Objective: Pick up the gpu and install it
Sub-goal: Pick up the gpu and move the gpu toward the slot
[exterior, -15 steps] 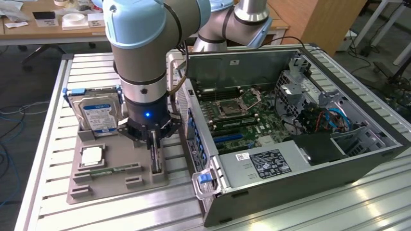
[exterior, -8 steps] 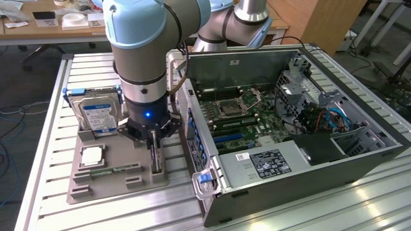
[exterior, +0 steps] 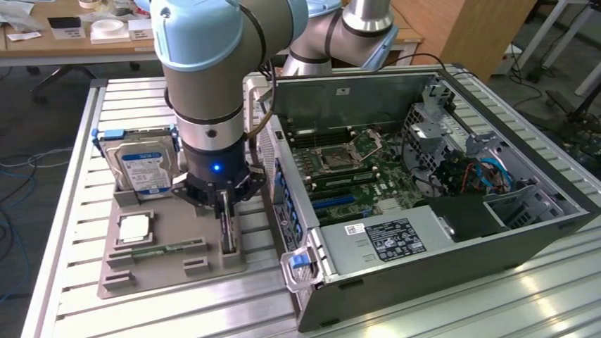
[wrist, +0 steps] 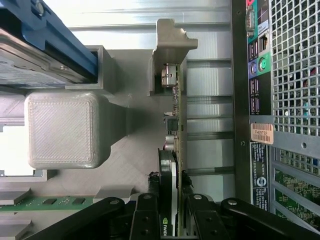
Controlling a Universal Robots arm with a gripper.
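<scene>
The gpu [exterior: 228, 238] stands on edge in a slot of the grey holder plate [exterior: 160, 266], just beside the open computer case. It is a thin dark card seen edge-on in the wrist view [wrist: 176, 125], with its pale metal bracket [wrist: 170, 45] at the far end. My gripper [exterior: 225, 210] has come straight down over the card. Its black fingers [wrist: 150, 205] press against both faces of the card's near end, so the gripper [wrist: 171, 202] is shut on the gpu. The card still sits in the holder.
On the same plate are a silver hard drive [exterior: 143, 165] in a blue carrier, a processor [exterior: 134, 229] and a green memory stick [exterior: 174, 248]. The open case [exterior: 526, 211] with its motherboard [exterior: 348, 176] lies on the exterior view's right, its rear panel [wrist: 290, 75] close beside the card.
</scene>
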